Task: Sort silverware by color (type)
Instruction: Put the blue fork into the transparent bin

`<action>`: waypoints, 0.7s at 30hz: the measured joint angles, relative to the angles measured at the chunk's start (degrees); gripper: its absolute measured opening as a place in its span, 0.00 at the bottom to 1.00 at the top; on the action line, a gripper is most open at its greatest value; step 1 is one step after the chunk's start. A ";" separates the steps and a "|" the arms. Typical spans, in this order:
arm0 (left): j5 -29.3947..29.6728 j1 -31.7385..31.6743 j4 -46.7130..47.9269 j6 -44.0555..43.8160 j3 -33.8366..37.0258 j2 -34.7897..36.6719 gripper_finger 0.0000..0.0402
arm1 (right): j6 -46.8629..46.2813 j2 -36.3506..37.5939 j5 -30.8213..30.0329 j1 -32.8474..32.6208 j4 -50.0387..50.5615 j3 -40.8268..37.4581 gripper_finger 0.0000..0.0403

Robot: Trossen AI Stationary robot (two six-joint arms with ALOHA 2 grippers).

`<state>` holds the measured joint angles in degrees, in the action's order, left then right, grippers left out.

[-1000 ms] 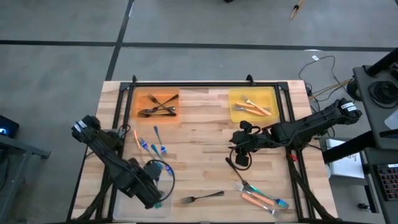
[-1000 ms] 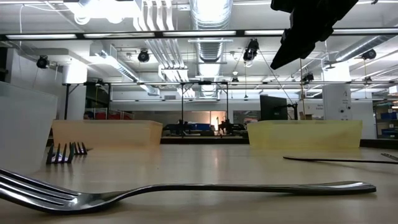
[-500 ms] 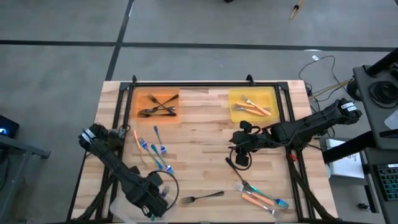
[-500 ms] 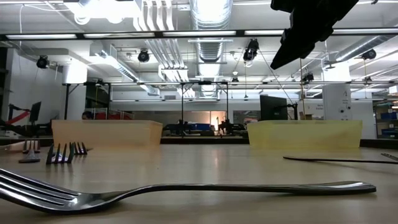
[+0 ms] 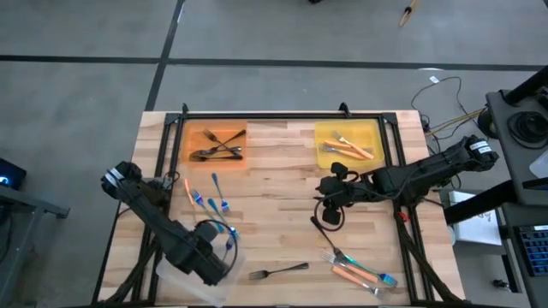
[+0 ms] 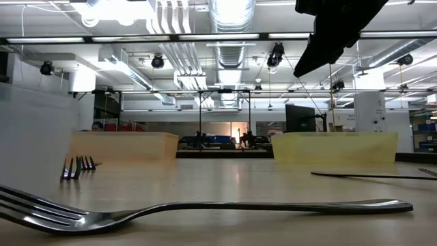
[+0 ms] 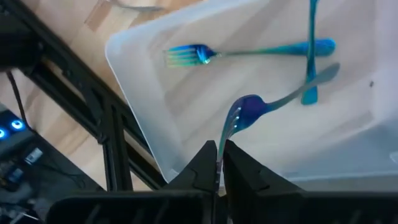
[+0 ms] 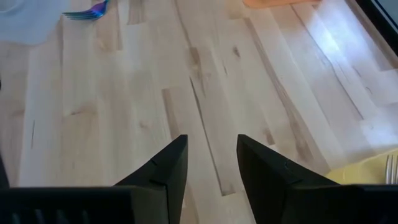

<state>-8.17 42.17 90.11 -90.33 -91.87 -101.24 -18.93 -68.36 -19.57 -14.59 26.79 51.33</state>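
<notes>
Above the clear tray (image 7: pixel 143 81) I now hold my left gripper (image 7: pixel 219 163), back from the edge, pinching a blue-teal fork (image 7: pixel 249 112); release comes next.

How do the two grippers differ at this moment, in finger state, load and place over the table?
The left gripper is shut on a blue-teal utensil; the right gripper is open and holds nothing. The left gripper hangs over the clear tray at the table's near left corner, where blue-teal pieces already lie; the right gripper hangs over bare wood near the table's middle, close to the yellow tray. Both are dark two-finger grippers above the table.
</notes>
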 joint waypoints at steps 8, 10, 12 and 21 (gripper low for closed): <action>1.85 1.76 0.25 -2.88 0.25 1.85 0.09 | 0.35 0.00 0.02 0.00 0.08 0.00 0.32; 1.87 1.82 0.03 -1.61 0.41 1.85 0.12 | 0.43 0.00 0.02 0.00 0.09 0.00 0.32; 1.89 1.82 0.07 -0.75 0.58 1.85 0.16 | 0.44 0.00 0.02 0.00 0.09 0.00 0.33; 3.75 1.83 -0.04 1.68 0.60 1.91 0.32 | 0.81 0.00 0.03 0.00 0.13 0.00 0.33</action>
<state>-4.43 44.00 90.07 -88.65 -91.27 -99.34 -18.12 -68.36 -19.54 -14.59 26.92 51.33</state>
